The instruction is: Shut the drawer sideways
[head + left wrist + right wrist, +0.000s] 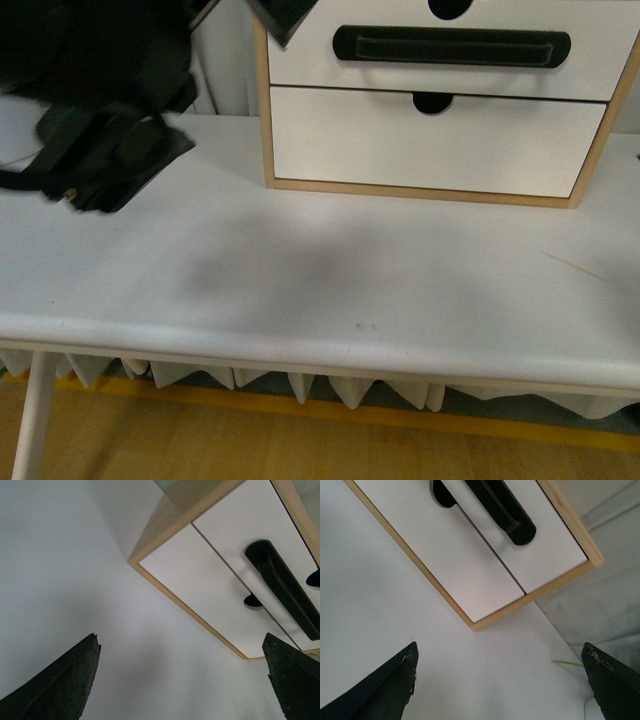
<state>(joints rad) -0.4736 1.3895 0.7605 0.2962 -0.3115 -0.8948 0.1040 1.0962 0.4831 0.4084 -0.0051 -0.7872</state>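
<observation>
The white table point(330, 290) fills the near ground, with a faint thin mark toward its right side; over its left part hangs the robot's left arm point(100, 150), black and blurred. The left gripper point(181, 647) is spread wide with nothing between its fingertips; the right gripper point(500, 650) is likewise spread and empty. Both hang above the tabletop in front of the wood-framed box point(420, 190) at the far side. The plain lower front point(430, 145) sits below; the drawer point(600, 40) fills the upper slot, its black bar handle point(450, 45) lying horizontal, its face seemingly level with the lower one.
</observation>
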